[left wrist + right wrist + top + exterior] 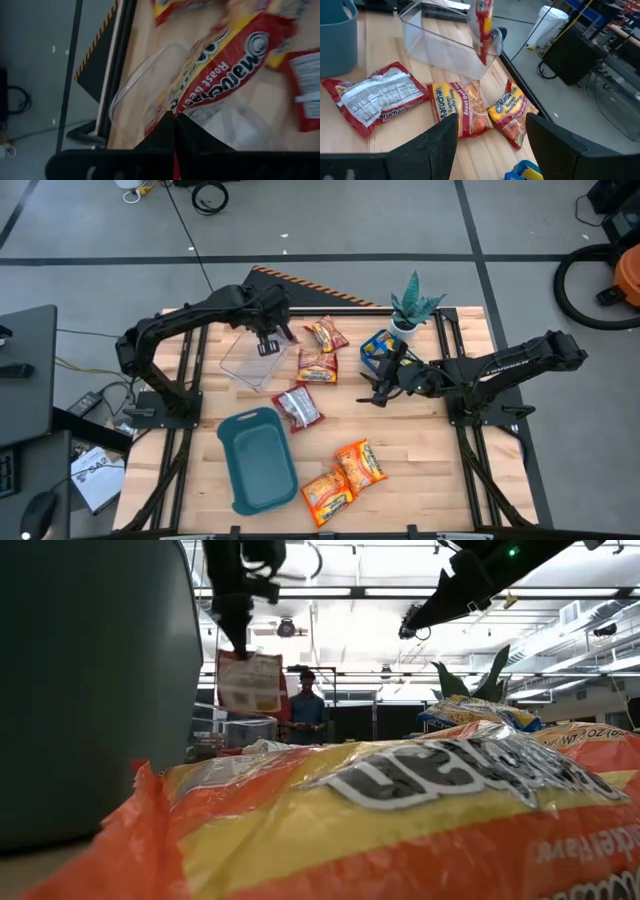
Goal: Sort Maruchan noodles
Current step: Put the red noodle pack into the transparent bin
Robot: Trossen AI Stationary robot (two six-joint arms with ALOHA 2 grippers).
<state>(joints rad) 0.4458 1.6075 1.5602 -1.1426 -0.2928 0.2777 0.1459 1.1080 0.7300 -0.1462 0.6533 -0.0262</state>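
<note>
My left gripper [268,343] hovers over the clear plastic bin [247,358], shut on a red Maruchan packet [250,683] that hangs over the bin [445,35]. Three more red packets lie flat on the table [325,333] [317,366] [298,407]. Two orange packets [360,463] [328,492] lie near the table's near edge. A blue-and-yellow packet [377,345] lies by the plant. My right gripper [378,392] is open above the table, right of the red packets, touching nothing. My left gripper [175,120] pinches the red Roast Beef packet by one edge [187,102] between its two fingers, coming from above and pointing down. The packet [482,27] hangs below the fingers, lifted clear, above the clear bin's opening.
A teal tray [258,460] sits on the near left part of the table. A potted plant [412,305] stands at the far edge. Bare wood lies on the near right side [430,470]. A person [307,710] stands in the room beyond.
</note>
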